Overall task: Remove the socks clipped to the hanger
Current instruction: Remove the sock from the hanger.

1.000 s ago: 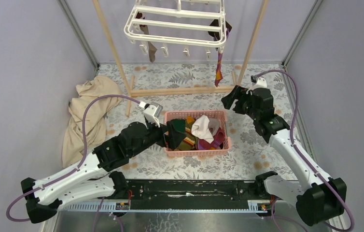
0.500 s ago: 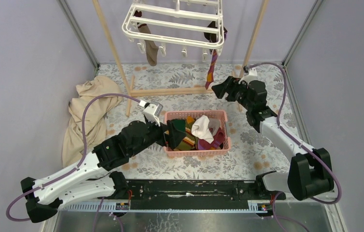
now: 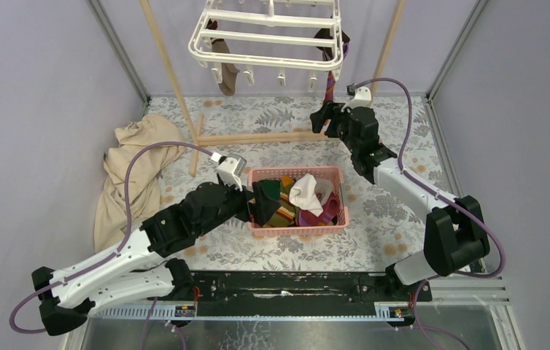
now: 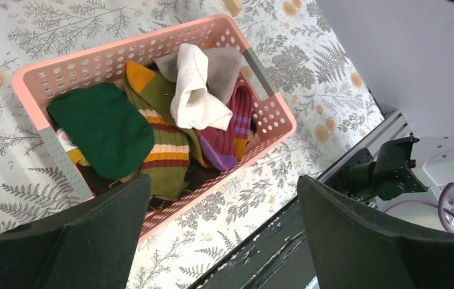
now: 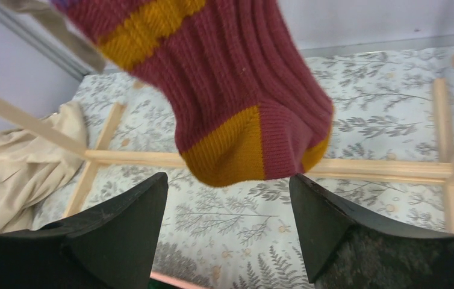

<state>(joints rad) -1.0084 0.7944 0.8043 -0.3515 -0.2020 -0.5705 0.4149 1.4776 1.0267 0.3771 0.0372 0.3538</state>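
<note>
As it hangs from the hanger (image 3: 268, 36), ribbed maroon sock (image 5: 236, 90), mustard toe, right gripper (image 5: 229, 186) unclenched near it.

A pink perforated basket (image 3: 293, 170) is seen at the centre of the frame, set on a worktop (image 3: 378, 227) covered with a grey leaf-and-flower print. A beige cloth (image 3: 130, 169) is crumpled at the left, near the lavender wall (image 3: 31, 109). A light wooden pole frame (image 3: 272, 137) is placed in the upper middle, its base bar laid behind the basket and its poles slanted upward. A black rail (image 3: 287, 284) is fixed along the bottom.
</note>
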